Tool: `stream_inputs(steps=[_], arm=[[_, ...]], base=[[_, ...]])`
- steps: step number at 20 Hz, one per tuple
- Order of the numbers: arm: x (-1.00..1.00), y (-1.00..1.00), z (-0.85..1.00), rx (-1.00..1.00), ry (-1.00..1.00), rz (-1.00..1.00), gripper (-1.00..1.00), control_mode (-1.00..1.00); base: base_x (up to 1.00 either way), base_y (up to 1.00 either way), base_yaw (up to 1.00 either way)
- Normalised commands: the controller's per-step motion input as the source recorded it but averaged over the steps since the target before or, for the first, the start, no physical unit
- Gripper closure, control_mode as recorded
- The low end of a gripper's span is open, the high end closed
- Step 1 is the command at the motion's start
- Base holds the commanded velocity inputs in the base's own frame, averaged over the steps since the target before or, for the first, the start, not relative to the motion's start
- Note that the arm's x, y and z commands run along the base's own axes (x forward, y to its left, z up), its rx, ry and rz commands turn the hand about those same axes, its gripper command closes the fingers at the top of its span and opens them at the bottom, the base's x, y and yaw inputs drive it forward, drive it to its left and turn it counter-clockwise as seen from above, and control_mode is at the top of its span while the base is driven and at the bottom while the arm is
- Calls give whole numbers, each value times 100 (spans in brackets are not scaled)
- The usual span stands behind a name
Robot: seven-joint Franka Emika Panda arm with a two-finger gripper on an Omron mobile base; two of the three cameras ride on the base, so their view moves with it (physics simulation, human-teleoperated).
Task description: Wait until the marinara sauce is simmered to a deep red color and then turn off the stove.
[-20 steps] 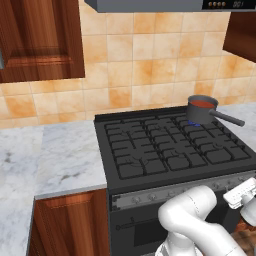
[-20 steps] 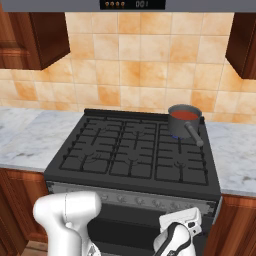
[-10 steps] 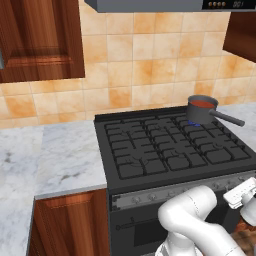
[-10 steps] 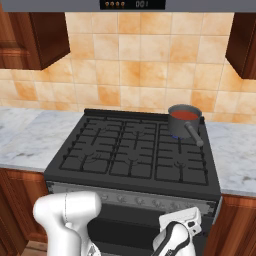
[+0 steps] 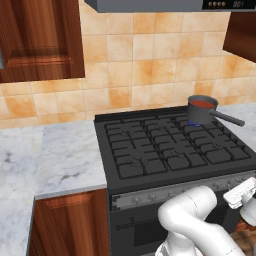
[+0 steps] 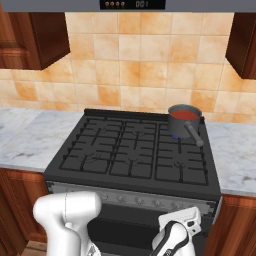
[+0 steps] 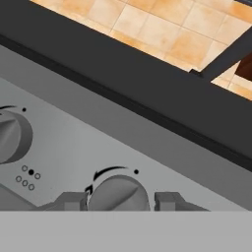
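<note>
Stove [image 5: 170, 150] stands wide and black between marble surface [image 5: 60, 155] sections, its grey knob strip facing the robot. At the back right burner sits the dark saucepan [image 6: 184, 120], a blue flame under it, holding the marinara sauce [image 6: 186, 115], which looks deep red, so the waiting seems done. In the hand view the claw [image 7: 119, 201] sits low at the front strip, its fingertips [image 7: 74, 201] close on either side of a round knob [image 7: 118, 194], apparently gripping it. Judging by the flame, the burner is not yet off; turning the knob remains.
</note>
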Motion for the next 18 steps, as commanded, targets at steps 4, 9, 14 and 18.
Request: stream_inputs(steps=[4,9,14,18], arm=[[0,0,0,0,0,0,100,-100],[0,0,0,0,0,0,100,-100],[0,0,0,0,0,0,100,-100],[0,0,0,0,0,0,100,-100]], base=[[0,0,0],[0,0,0],[0,0,0],[0,0,0]])
